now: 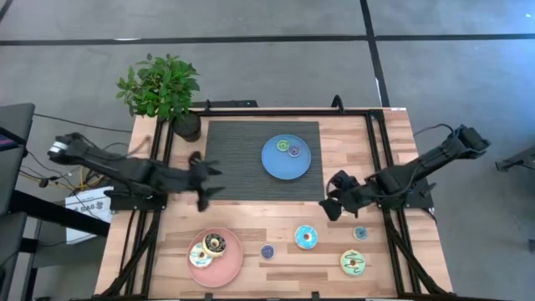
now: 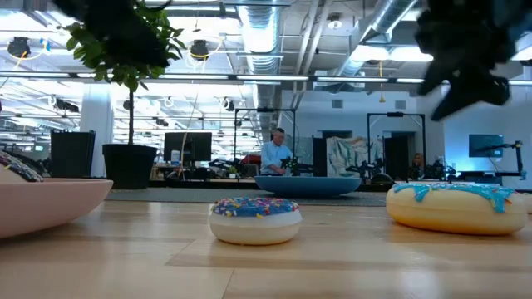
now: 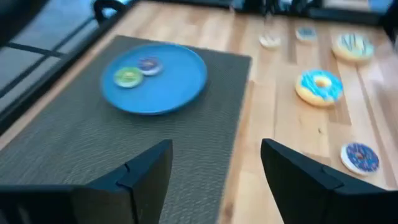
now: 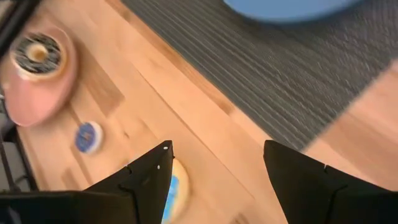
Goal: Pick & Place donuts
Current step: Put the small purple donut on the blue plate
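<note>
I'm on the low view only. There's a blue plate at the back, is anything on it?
Observer: Yes, the blue plate holds a small green donut and a small purple donut.
Operator: And the pink plate?
Observer: The pink plate holds a dark brown donut and a white donut.
Operator: Are the fingers holding anything?
Observer: No, the left gripper and the right gripper are both open and empty.

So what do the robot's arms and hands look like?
Both arms are dark, nearly black, and built of chunky jointed segments. The left hand and right hand each end in two flat, angular black fingers, like blunt pincers. The left arm's far end has a pale, silvery cap.
</note>
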`<action>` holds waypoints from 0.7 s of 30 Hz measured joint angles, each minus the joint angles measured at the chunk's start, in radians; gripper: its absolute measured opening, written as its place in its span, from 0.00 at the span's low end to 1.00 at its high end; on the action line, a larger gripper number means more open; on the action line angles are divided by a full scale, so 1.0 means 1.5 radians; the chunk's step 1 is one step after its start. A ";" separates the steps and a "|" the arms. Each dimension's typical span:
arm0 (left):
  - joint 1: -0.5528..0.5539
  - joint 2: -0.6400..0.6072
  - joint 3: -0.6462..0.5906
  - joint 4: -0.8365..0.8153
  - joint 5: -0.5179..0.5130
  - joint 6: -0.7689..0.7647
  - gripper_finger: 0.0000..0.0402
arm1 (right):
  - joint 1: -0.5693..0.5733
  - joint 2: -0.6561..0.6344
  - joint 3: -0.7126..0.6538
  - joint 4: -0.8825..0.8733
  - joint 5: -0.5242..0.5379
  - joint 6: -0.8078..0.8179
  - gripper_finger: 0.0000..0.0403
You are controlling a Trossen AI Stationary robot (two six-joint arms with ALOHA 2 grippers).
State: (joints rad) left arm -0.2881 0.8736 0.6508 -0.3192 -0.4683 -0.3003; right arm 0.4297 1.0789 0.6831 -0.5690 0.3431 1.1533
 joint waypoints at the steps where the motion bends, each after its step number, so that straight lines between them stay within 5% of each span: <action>1: -0.008 0.047 0.028 -0.002 0.000 0.003 0.59 | 0.007 -0.011 -0.014 -0.001 0.000 0.005 0.61; 11: -0.097 0.476 0.362 -0.106 0.002 -0.020 0.53 | 0.057 -0.103 -0.101 -0.025 -0.009 -0.070 0.61; 21: -0.162 0.782 0.664 -0.178 0.046 -0.106 0.50 | 0.104 -0.137 -0.101 -0.068 -0.018 -0.106 0.61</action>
State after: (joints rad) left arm -0.5317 2.0461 1.6465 -0.5856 -0.3998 -0.4597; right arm 0.5856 0.8730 0.5316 -0.6703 0.3157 0.9939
